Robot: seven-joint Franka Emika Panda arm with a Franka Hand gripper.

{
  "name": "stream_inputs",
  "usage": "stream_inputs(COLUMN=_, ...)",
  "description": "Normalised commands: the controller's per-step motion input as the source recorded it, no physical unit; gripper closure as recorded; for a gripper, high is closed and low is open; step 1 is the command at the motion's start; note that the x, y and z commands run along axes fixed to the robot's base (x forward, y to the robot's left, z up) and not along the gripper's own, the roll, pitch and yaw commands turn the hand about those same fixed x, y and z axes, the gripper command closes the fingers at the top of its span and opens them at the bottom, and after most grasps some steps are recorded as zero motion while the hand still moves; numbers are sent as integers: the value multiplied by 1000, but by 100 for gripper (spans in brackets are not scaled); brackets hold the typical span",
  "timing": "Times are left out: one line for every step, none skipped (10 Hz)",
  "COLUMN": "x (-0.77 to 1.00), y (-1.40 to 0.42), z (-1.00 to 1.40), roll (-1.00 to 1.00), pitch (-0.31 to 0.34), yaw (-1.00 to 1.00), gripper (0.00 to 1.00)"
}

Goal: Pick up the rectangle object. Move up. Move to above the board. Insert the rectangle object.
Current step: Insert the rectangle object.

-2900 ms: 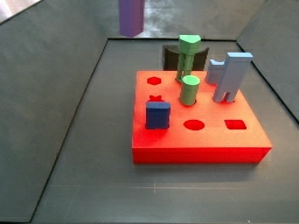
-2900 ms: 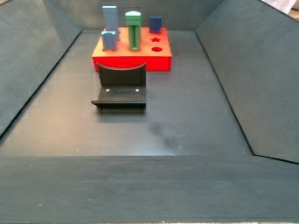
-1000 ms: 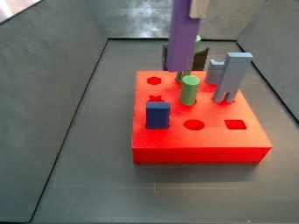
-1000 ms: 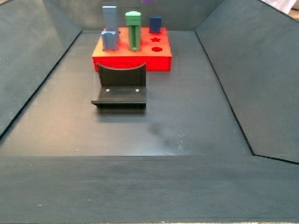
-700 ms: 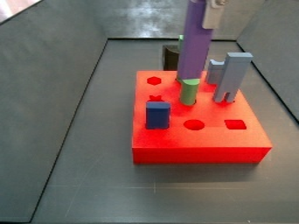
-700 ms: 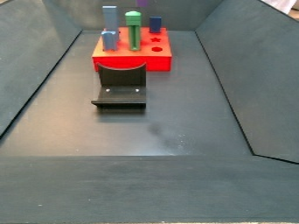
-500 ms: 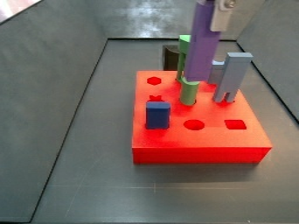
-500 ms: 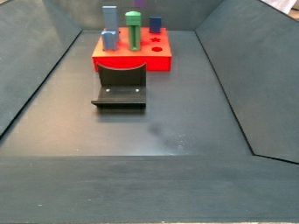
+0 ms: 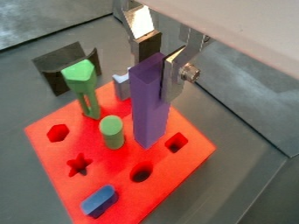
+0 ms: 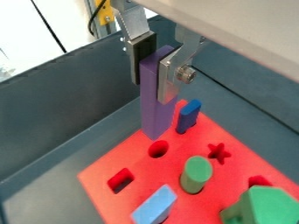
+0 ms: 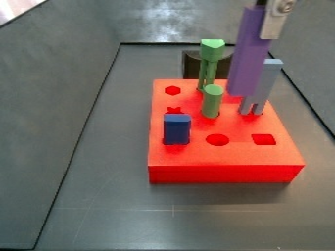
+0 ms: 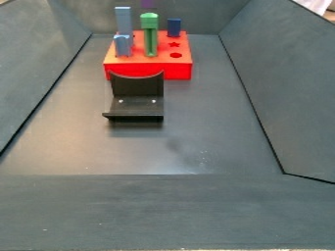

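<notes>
The gripper [image 11: 265, 22] is shut on the top of the rectangle object [image 11: 248, 57], a tall purple block hanging upright over the right part of the red board [image 11: 222, 169], close to the grey-blue blocks. In both wrist views the silver fingers [image 9: 176, 72] clamp the purple block [image 9: 149, 98] [image 10: 153, 98] between the pads. Its lower end hangs above the board [image 9: 117, 162] [image 10: 131, 163] near a rectangular hole [image 9: 177, 143] and a round hole [image 10: 158, 150]. In a side view the board [image 12: 148, 67] shows far off; gripper and most of the purple block are out of view there.
On the board stand two green pegs [image 11: 213, 100] [image 11: 213, 57], a short dark-blue block [image 11: 177, 127] and two grey-blue blocks. The dark fixture [image 12: 135, 98] stands on the floor beside the board. Sloping grey walls enclose the floor.
The gripper has carried the purple block rightwards and forward, from the back left of the board to above its right side, beside the grey-blue blocks.
</notes>
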Motion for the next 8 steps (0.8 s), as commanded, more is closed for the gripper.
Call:
stream_inputs(x=9, y=-49, z=-3, roll=4, pitch=0, yaw=0, gripper=100)
stream_inputs(x=643, y=-140, z=-220, roll=73, pitch=-87, yaw=-420, gripper=100)
stream_inputs(x=569, y=-154, z=-371, roll=129, pitch=-161, yaw=-486, gripper=100)
stream_inputs(x=689, y=-103, z=-517, roll=187, pitch=-189, yaw=-406, gripper=100)
stream_inputs(x=823, y=-3, z=-523, roll=186, pitch=-207, yaw=-309, gripper=100)
stream_inputs(x=906, y=0, z=-480, roll=170, pitch=-201, yaw=-243, gripper=100)
stream_inputs(x=963, y=0, z=-451, roll=159, pitch=-183, yaw=-211, gripper=100)
stream_inputs(x=974, y=0, z=-203, roll=116, pitch=-51, yaw=-206, gripper=100)
